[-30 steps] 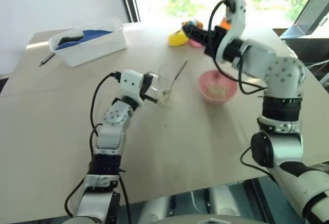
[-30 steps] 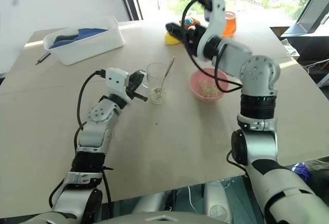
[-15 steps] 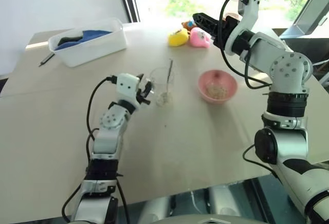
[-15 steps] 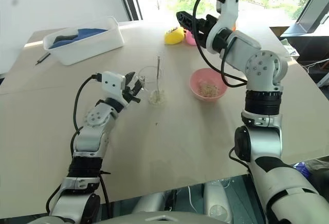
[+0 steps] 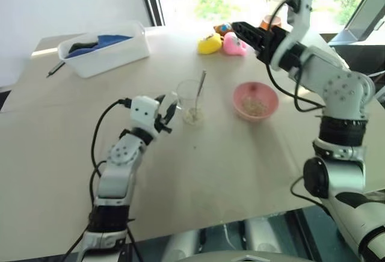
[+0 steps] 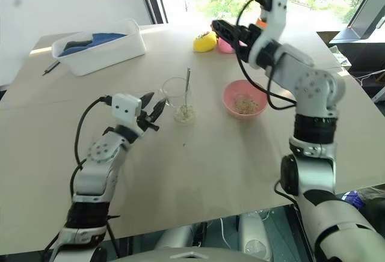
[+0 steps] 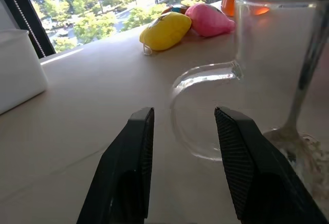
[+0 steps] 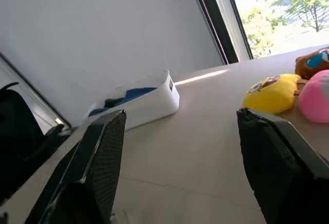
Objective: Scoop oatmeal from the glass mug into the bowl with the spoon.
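Looking along your left gripper [image 7: 181, 147], parted and empty, the mug [image 7: 267, 70] stands just ahead, its handle between the finger lines but untouched. The spoon [image 5: 199, 91] leans inside, bowl in the oatmeal [image 5: 192, 115]. Your right gripper [image 5: 251, 32] hangs spread wide and empty, high beyond the bowl [image 5: 255, 100]. Expect slick, breakable glass; clamp the handle. Pinch the thin, stiff spoon high on its stem.

Both head views look forward and down over the table [image 5: 240, 172] from above and behind both grippers. The left wrist view looks level along the left gripper [image 7: 182, 131], close to the glass mug [image 7: 267, 64] just ahead. The right wrist view looks past the right gripper [image 8: 180, 131] toward the white tub [image 8: 146, 100], which the head views share.
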`<action>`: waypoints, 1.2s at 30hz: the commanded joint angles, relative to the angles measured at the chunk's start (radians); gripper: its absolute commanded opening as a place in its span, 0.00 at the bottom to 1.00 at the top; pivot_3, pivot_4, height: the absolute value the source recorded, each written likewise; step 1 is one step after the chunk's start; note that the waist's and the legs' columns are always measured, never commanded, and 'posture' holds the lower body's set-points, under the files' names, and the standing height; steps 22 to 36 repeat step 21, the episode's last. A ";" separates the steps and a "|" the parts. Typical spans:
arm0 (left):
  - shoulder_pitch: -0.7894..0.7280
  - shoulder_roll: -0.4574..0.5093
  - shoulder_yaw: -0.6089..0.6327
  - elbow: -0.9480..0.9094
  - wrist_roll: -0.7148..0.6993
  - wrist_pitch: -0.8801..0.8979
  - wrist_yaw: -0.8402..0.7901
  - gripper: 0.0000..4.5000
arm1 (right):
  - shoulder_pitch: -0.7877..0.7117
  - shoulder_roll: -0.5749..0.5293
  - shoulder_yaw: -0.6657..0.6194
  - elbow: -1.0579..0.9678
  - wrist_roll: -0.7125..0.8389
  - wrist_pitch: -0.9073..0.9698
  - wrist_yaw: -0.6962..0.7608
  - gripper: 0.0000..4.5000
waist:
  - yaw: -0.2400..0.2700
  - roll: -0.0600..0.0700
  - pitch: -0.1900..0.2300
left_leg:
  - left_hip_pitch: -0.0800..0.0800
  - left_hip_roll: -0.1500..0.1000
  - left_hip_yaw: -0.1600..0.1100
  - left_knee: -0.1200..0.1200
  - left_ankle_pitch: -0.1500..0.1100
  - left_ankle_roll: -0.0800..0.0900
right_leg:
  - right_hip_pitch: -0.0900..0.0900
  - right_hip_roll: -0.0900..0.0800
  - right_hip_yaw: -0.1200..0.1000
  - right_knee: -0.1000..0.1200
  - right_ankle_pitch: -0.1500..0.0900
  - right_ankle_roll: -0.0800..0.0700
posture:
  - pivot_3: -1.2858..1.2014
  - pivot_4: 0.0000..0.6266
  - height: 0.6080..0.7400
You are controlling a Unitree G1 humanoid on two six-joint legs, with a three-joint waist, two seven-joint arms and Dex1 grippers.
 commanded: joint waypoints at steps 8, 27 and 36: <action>0.328 0.090 0.069 -0.332 -0.111 0.091 -0.108 0.43 | 0.510 -0.223 0.015 -0.360 0.010 -0.175 0.433 0.77 | 0.021 0.002 -0.001 | 0.003 0.002 0.002 -0.005 0.000 0.000 | 0.001 0.001 0.002 -0.003 0.000 0.000 | 0.52 0.24 1.00; 0.595 0.059 0.059 -0.318 -0.067 -0.026 -0.128 0.43 | 0.959 -0.241 0.079 -0.205 -0.275 -0.672 0.694 0.77 | 0.050 0.003 0.001 | 0.034 0.003 0.003 -0.010 -0.006 0.009 | 0.034 0.001 0.001 -0.013 0.001 0.003 | 0.52 0.24 1.00; 0.595 0.059 0.059 -0.318 -0.067 -0.026 -0.128 0.43 | 0.959 -0.241 0.079 -0.205 -0.275 -0.672 0.694 0.77 | 0.050 0.003 0.001 | 0.034 0.003 0.003 -0.010 -0.006 0.009 | 0.034 0.001 0.001 -0.013 0.001 0.003 | 0.52 0.24 1.00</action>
